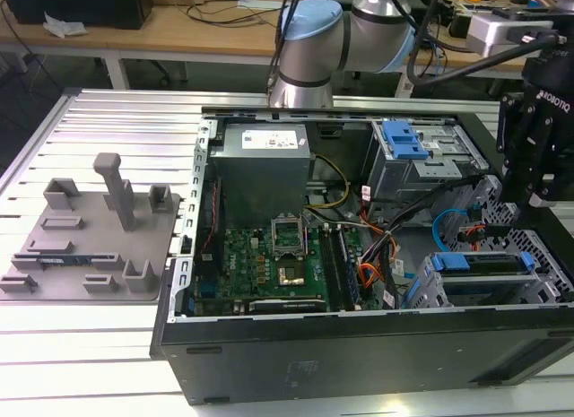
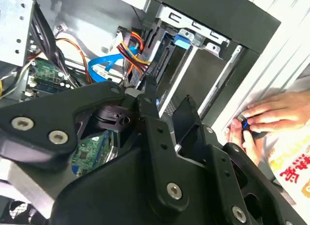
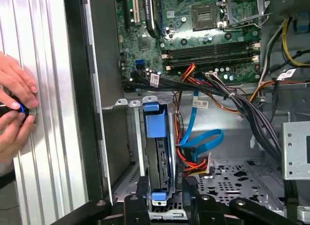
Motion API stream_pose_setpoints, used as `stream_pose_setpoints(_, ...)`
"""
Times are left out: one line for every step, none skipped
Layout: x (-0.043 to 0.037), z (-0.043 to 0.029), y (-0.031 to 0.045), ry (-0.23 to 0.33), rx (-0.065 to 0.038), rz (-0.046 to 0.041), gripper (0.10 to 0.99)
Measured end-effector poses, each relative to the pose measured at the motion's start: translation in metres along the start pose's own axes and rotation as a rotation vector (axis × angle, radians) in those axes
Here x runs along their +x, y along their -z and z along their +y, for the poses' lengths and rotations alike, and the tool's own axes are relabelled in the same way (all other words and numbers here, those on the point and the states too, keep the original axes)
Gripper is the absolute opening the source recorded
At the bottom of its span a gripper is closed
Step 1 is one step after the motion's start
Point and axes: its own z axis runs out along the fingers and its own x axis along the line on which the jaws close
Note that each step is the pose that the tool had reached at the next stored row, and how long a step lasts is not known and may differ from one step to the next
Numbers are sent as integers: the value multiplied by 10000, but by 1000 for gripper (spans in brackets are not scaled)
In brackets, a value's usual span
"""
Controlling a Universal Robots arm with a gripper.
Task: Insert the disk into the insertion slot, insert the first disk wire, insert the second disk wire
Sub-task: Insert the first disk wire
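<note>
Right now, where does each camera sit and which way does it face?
Exterior view: off the arm, looking down over the open computer case on the table; the arm and pincer show.
First wrist view: on the arm, looking down into the case at the disk; pincer in the foreground, a person's hand beside the case.
Second wrist view: on the arm, looking slantwise past the pincer into the case.
Both wrist views share the hand and the blue cable.

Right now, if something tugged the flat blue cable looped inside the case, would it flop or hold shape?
Probably floppy: the flat blue cable folds back on itself in a loose loop. Likely light, being a thin ribbon. It may snag, since it runs among the orange and red wires.
</note>
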Motion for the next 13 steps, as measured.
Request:
stream_pose_setpoints(-2,2,-2,-33,53,14,412)
stream_pose_setpoints(-4,2,-5,-80,102,19,412)
stream_pose_setpoints(-6,2,-9,-164,161,24,412)
stream_pose_setpoints(-8,2,-14,-220,180,29,412)
stream_pose_setpoints(-11,4,-25,-302,180,37,412)
stream_pose_setpoints(-13,7,-38,-373,169,42,412)
stream_pose_setpoints(-15,10,-49,-441,155,50,412)
stream_pose_setpoints(-18,12,-61,-510,141,57,412)
stream_pose_setpoints(-21,14,-70,-544,136,75,412)
stream_pose_setpoints(-31,15,-85,-558,137,113,412)
stream_pose_setpoints(-43,17,-95,-556,140,141,412)
stream_pose_setpoints(-79,20,-112,-553,144,184,412)
stream_pose_setpoints(-109,23,-123,-551,147,209,412)
